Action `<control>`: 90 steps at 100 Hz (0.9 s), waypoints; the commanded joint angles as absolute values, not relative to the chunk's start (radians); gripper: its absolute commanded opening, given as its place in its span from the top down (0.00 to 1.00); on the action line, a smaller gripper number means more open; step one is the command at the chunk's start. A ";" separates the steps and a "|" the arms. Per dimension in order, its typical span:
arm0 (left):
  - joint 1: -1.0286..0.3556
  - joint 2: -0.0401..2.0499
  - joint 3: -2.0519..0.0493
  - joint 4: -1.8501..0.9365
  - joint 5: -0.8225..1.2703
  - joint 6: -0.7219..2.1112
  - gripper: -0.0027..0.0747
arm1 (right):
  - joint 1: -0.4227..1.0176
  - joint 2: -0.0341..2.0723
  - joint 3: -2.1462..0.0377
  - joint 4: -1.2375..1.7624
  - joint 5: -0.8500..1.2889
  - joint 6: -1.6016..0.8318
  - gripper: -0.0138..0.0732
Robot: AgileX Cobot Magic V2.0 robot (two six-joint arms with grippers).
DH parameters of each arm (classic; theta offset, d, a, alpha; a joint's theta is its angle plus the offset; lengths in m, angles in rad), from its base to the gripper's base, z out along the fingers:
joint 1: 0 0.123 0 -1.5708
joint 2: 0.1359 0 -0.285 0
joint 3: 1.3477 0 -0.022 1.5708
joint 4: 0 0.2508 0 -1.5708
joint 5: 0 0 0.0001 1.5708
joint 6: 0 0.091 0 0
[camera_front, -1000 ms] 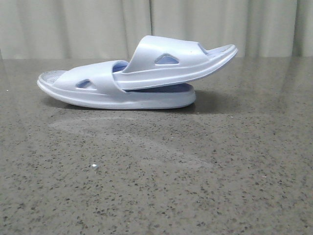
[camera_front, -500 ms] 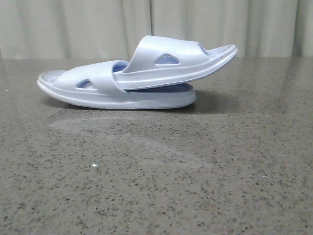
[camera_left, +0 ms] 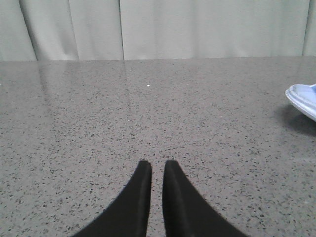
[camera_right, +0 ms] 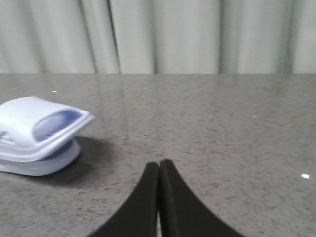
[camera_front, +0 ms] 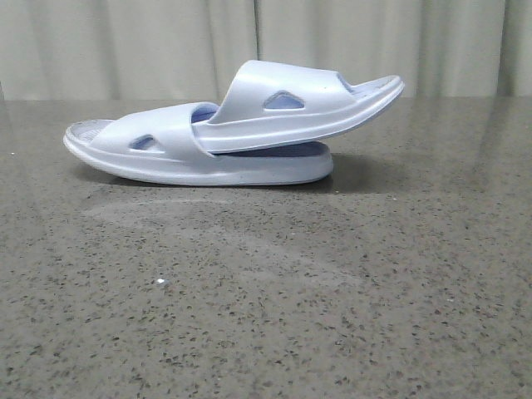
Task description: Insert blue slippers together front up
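Far back on the speckled grey tabletop [camera_front: 266,291], ahead of the pale curtain [camera_front: 125,41]: the blue slippers [camera_front: 237,133], nested as a pair. Lower slipper [camera_front: 166,158] flat on its sole, upper slipper [camera_front: 307,104] pushed under the lower one's strap and tilted, its free end raised toward the right and clear of the surface. Neither arm visible from the front. Left claw [camera_left: 157,170] low over bare stone, tips nearly together with only a thin gap, grasping nothing, one slipper end just at the frame edge. Right claw [camera_right: 159,168] clenched tip to tip, also holding nothing, well apart from the pair.
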State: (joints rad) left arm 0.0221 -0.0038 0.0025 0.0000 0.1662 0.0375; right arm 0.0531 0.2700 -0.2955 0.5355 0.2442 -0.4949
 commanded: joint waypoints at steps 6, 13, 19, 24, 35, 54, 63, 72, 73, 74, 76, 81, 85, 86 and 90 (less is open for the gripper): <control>0.025 -0.034 0.013 -0.008 0.092 0.028 0.95 | 0.055 0.271 -0.240 0.167 0.029 -0.146 0.94; 0.025 -0.034 0.013 -0.008 0.092 0.028 0.95 | 0.055 0.255 -0.182 0.104 -0.017 -0.090 0.94; 0.025 -0.034 0.013 -0.008 0.092 0.028 0.95 | 0.055 0.229 -0.131 0.102 -0.030 -0.090 0.94; 0.025 -0.034 0.013 -0.008 0.092 0.028 0.95 | 0.055 0.200 -0.094 0.085 -0.030 -0.090 0.94; 0.025 -0.034 0.013 -0.008 0.092 0.028 0.95 | 0.055 0.101 -0.017 0.051 -0.035 -0.090 0.94; 0.025 -0.034 0.013 -0.008 0.090 0.028 0.95 | 0.052 -0.031 0.031 0.030 0.066 -0.090 0.94; 0.025 -0.034 0.013 -0.008 0.090 0.028 0.95 | 0.042 -0.030 0.031 0.028 0.102 -0.090 0.94; 0.025 -0.034 0.013 -0.008 0.090 0.028 0.95 | 0.037 -0.030 0.031 0.028 0.129 -0.090 0.94; 0.025 -0.034 0.013 -0.008 0.090 0.028 0.95 | 0.037 -0.030 0.031 0.028 0.129 -0.090 0.94; 0.025 -0.034 0.013 -0.008 0.090 0.028 0.95 | 0.037 -0.030 0.031 0.028 0.131 -0.090 0.94; 0.025 -0.034 0.013 -0.008 0.090 0.028 0.95 | 0.037 -0.030 0.031 0.028 0.133 -0.090 0.94; 0.025 -0.034 0.013 -0.008 0.090 0.028 0.95 | 0.037 -0.030 0.031 0.028 0.133 -0.090 0.94; 0.025 -0.034 0.013 -0.008 0.090 0.028 0.95 | 0.037 -0.030 0.031 0.028 0.133 -0.090 0.94; 0.025 -0.034 0.013 -0.008 0.090 0.028 0.95 | 0.037 -0.030 0.031 0.028 0.133 -0.090 0.94; 0.025 -0.034 0.013 -0.008 0.090 0.028 0.95 | 0.037 -0.030 0.031 0.028 0.133 -0.090 0.94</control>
State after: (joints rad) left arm 0.0221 -0.0038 0.0025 0.0000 0.1677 0.0375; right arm 0.0444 -0.0094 0.0100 0.0381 0.1983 -0.0912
